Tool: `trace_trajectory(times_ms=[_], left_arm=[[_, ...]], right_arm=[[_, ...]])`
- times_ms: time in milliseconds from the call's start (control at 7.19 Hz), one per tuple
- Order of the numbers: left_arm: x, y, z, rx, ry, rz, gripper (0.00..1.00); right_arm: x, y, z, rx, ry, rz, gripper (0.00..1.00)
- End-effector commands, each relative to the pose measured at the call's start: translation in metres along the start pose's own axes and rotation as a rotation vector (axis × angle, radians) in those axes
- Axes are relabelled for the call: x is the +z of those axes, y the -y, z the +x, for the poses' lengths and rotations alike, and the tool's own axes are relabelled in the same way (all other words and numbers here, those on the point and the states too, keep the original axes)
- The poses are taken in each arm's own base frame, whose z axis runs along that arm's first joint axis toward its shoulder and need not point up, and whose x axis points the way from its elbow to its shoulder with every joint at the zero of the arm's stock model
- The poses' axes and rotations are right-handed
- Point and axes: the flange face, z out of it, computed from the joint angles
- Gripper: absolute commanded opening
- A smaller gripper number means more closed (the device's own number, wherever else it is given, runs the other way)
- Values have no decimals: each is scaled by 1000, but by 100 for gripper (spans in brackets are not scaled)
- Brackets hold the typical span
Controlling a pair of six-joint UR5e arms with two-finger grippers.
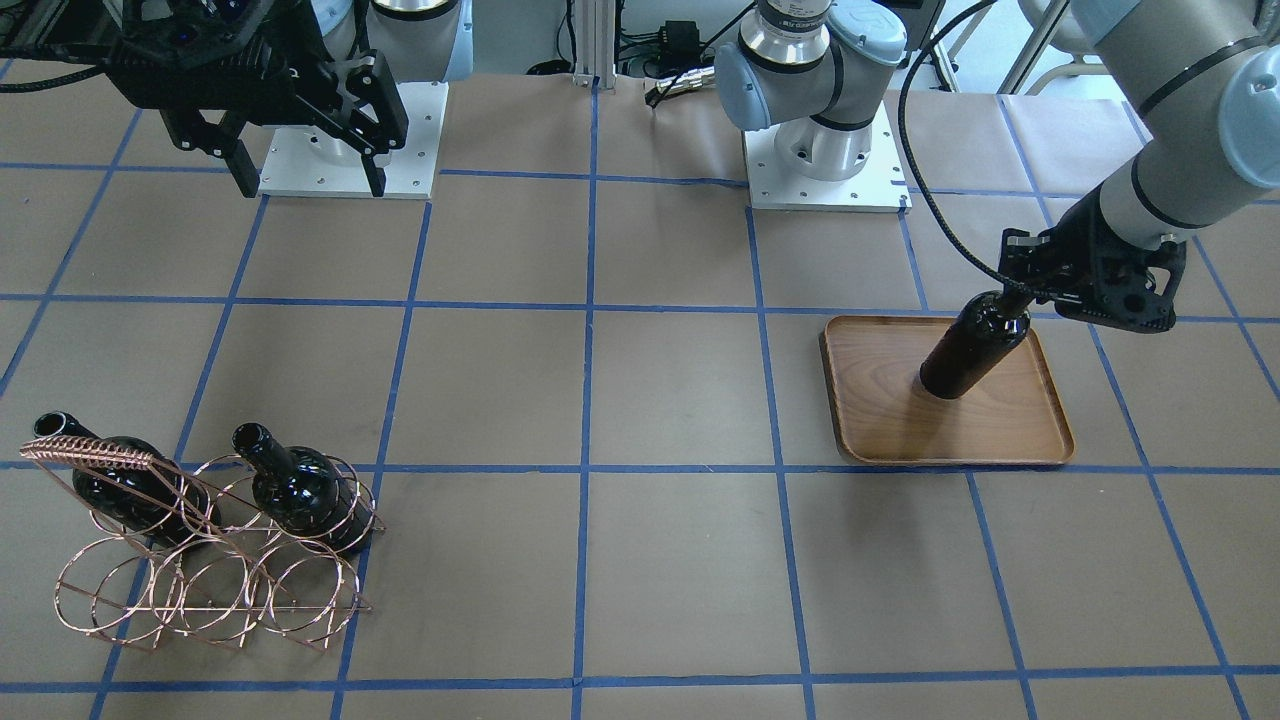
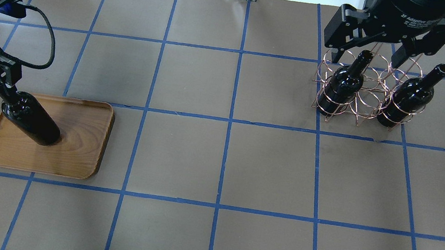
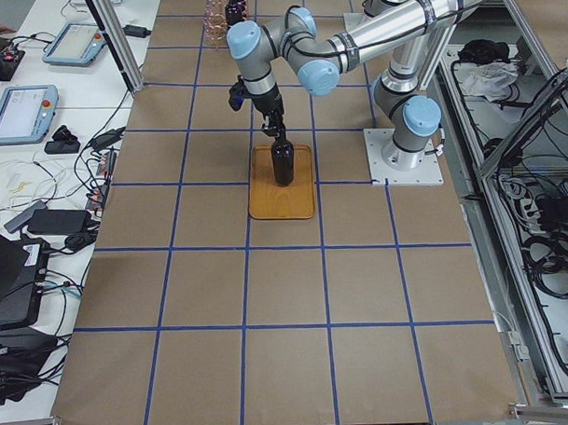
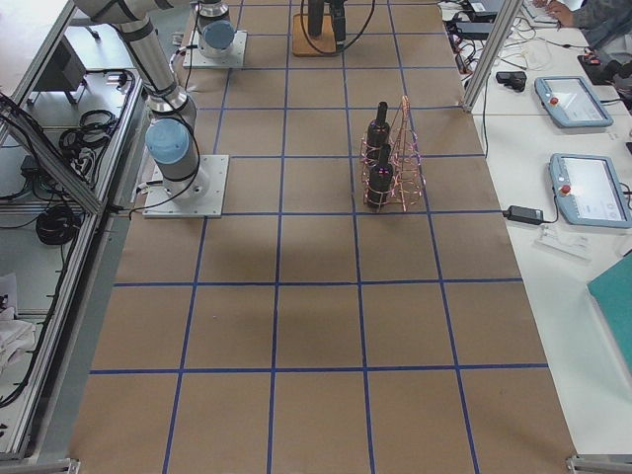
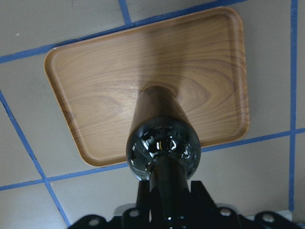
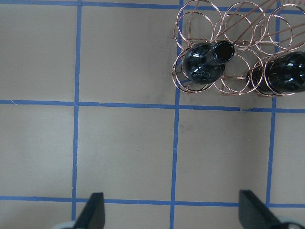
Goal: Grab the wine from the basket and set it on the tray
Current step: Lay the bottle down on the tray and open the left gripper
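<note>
Bottle on the tray: a glossy black wine bottle (image 1: 970, 352) stands upright near the middle of the tray, its base looking set down on the wood.
Left gripper: the left gripper (image 1: 1012, 297) has its fingers closed around the slim neck of that bottle, reaching in from the tray's outer side.
Tray: the brown wooden tray (image 1: 960, 432) lies flat on the table on the robot's left, with nothing else on it.
Basket: the copper wire basket (image 1: 200, 592) sits well apart from the tray, on the robot's right side of the table.
Bottles in the basket: two more black bottles, one (image 1: 300, 490) in the rings at each end, both leaning with necks up.
Right gripper: the right gripper (image 1: 310, 182) hangs up in the air with its fingers spread wide and nothing between them, clear of the basket.
Table: the table (image 1: 680, 400) is covered in brown paper marked off with blue tape squares.
</note>
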Motion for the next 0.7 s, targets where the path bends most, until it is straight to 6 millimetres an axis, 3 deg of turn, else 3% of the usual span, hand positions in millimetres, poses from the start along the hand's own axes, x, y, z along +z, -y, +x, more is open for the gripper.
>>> trace_trajectory(times_ms=[0,139,278,417,557], left_arm=[[1,0,-4,24,-4,2,21],[2,0,-4,26,-4,-1,42],[-1,0,-5,28,-2,5,71],[-7,-2,-4,31,5,15,75],[-20,-9,2,13,16,41,92]], right_arm=[[0,0,1,4,-6,0,100],[1,0,0,0,-5,-3,100],[0,0,1,2,-5,-1,100],[-1,-1,1,-1,-9,0,100],[0,0,1,0,-9,-1,100]])
